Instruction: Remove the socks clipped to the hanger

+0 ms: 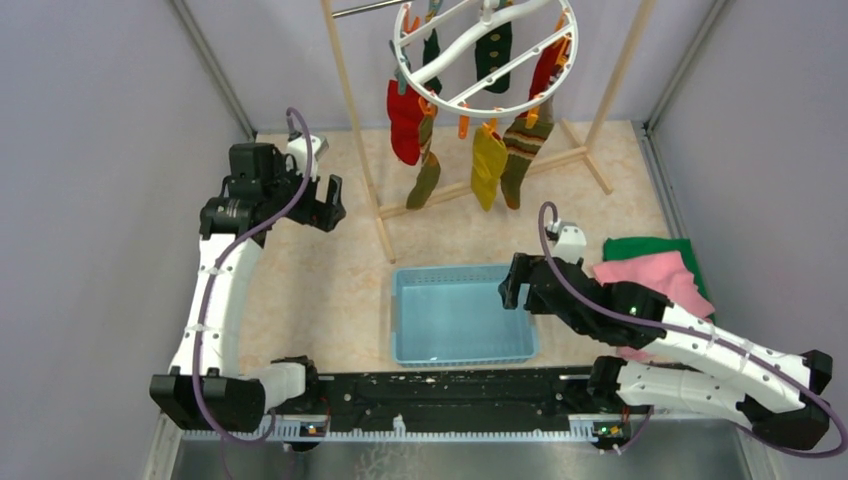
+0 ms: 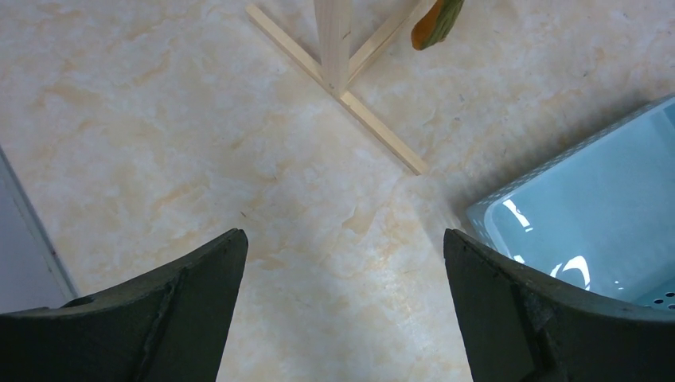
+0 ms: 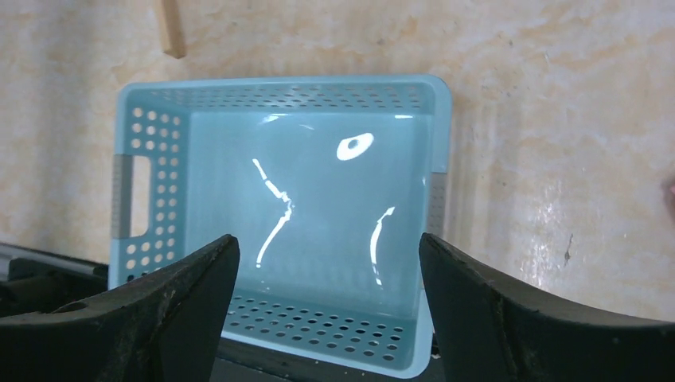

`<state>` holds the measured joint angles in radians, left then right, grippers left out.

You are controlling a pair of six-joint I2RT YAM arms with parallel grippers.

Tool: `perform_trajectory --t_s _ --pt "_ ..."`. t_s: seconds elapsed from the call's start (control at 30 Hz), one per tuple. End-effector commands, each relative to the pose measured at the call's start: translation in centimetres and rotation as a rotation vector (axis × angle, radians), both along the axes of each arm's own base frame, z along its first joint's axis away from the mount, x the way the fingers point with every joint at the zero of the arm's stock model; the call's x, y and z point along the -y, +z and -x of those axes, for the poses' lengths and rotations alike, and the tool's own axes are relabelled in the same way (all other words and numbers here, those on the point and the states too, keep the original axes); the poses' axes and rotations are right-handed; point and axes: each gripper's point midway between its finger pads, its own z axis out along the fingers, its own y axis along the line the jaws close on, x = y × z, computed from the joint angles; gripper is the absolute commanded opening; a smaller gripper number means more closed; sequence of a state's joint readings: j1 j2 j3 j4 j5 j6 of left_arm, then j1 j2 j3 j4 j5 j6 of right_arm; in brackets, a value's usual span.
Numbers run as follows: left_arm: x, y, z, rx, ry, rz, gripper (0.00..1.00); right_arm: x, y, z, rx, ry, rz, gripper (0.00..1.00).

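We log socks [image 1: 487,165] clipped to the hanger [image 1: 462,38] by the far tabletop [image 1: 330,290] edge. Left pincer [image 2: 342,239], right pincer [image 3: 328,239]: both spread.

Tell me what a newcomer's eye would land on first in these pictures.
The white round hanger on the wooden rack at the back draws the eye first, with its bright socks dangling in red, yellow, green and stripes. Next comes the empty light blue basket in the middle of the table, near the front. Pink and green cloths lie at the right.
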<state>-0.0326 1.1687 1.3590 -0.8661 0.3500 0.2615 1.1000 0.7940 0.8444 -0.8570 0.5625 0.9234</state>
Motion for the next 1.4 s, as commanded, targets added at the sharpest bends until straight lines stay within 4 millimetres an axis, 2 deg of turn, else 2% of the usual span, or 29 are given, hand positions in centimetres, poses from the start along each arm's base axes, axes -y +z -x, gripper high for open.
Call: perform_trajectory --t_s 0.0,0.17,0.3,0.37,0.4,0.5,0.57,0.67,0.83,0.93,1.03,1.23,1.37 --pt "1.3 1.0 -1.7 0.033 -0.039 0.073 0.99 -1.9 5.8 -0.3 0.109 0.13 -0.046 0.83" --pt "4.7 3.0 -1.2 0.079 -0.219 0.191 0.97 -3.4 12.7 -1.0 0.257 0.237 -0.094 0.8" --pt "7.6 3.9 -0.6 0.099 -0.343 0.269 0.93 -4.0 17.2 -3.9 0.41 0.201 -0.008 0.79" --pt "8.6 3.6 -0.8 0.092 -0.373 0.268 0.92 -5.3 18.2 -5.9 0.447 0.214 0.006 0.79" --pt "9.1 3.5 -0.7 0.085 -0.39 0.268 0.92 -4.9 18.3 -7.7 0.448 0.202 0.003 0.79" --pt "9.9 3.1 -0.8 0.067 -0.418 0.275 0.92 -3.9 17.7 -11.8 0.438 0.173 -0.056 0.76" --pt "10.4 2.9 -0.6 0.061 -0.447 0.277 0.92 -3.3 17.0 -13.6 0.462 0.161 -0.058 0.75" --pt "10.8 2.7 -0.3 0.059 -0.469 0.271 0.92 -4.5 16.4 -14.7 0.51 0.224 -0.068 0.74" --pt "11.3 2.1 0.2 0.044 -0.495 0.279 0.93 -6.3 15.8 -16.8 0.578 0.303 -0.05 0.66" --pt "11.5 2.0 0.7 0.022 -0.512 0.291 0.93 -6.4 15.2 -18.6 0.571 0.293 -0.048 0.59" --pt "11.5 2.1 1.3 0.009 -0.526 0.297 0.93 -6.0 14.2 -20.0 0.564 0.261 -0.009 0.58" --pt "11.5 2.4 2.7 -0.013 -0.549 0.296 0.95 -4.6 12.0 -20.6 0.539 0.208 0.039 0.61" --pt "11.5 2.3 3.5 -0.032 -0.562 0.302 0.97 -2.9 9.8 -19.7 0.504 0.174 0.045 0.62"
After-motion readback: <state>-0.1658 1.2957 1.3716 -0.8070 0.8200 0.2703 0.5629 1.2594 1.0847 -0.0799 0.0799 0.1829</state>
